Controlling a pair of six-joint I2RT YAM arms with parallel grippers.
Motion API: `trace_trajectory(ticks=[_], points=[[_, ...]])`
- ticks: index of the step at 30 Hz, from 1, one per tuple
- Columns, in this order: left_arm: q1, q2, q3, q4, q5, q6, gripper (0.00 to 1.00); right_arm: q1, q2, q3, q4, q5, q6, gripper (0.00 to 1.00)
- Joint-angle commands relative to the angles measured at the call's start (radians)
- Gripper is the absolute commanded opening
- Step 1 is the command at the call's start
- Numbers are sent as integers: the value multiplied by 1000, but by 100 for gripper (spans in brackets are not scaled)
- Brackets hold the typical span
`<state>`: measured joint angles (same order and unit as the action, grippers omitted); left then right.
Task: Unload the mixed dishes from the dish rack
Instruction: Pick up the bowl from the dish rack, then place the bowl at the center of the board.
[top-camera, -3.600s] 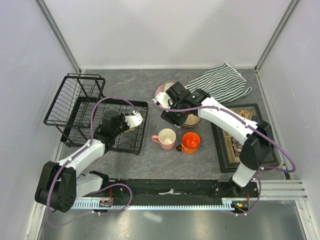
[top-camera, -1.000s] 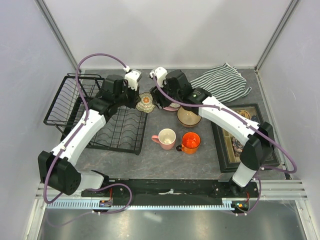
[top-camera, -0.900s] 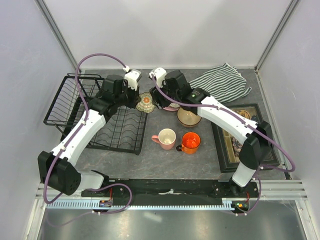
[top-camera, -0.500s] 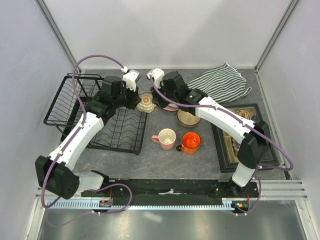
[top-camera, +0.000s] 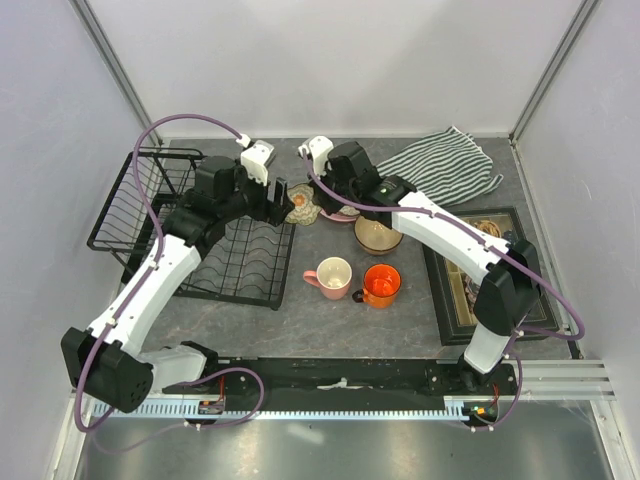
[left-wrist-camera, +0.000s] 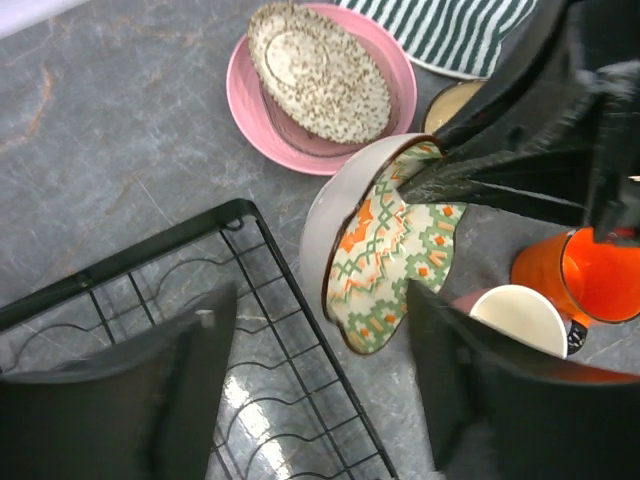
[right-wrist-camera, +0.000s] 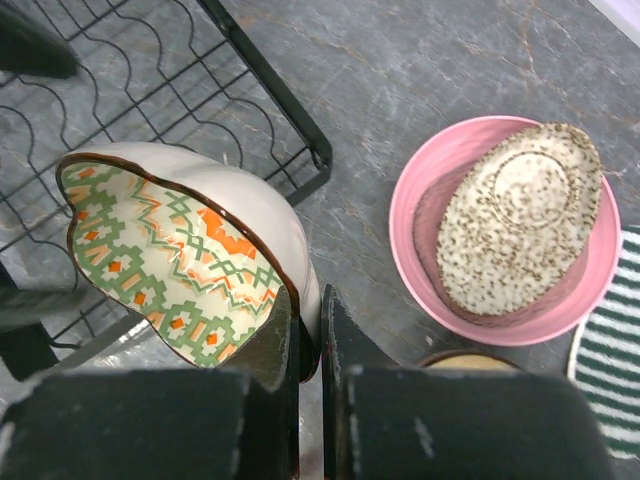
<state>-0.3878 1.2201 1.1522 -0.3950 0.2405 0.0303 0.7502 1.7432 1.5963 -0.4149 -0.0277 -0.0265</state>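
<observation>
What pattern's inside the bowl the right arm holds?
The small floral bowl: green-and-orange geometric on cream; right wrist view.

Floral bowl on edge, beside dish rack

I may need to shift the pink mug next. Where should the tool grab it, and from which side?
Pinch the pink mug's rim wall from straight above, one finger inside and one outside: it stands upright with its mouth open. Take the near or far side of the rim, since its handle points left and the orange mug sits close on its right.
</observation>
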Motion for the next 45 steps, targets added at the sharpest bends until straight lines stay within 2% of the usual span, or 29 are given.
trace_trajectory(ticks=[1,5,8,14,21,26,45], points=[[9,-37,17,39,48,28,92,-26,-16,28,11,44,-16,0],[20,-54,32,33,91,37,99,-63,-13,28,-15,49,-24,0],[29,-59,38,18,121,60,99,-110,-20,30,-47,35,-30,0],[44,-56,30,-44,189,192,99,-236,16,96,-229,-41,-93,0],[56,-28,30,-128,209,315,99,-304,30,105,-349,-37,-194,0],[58,-21,18,-148,215,338,99,-341,64,103,-433,-43,-253,0],[58,-8,18,-177,237,358,99,-364,193,21,-440,-95,-308,0]])
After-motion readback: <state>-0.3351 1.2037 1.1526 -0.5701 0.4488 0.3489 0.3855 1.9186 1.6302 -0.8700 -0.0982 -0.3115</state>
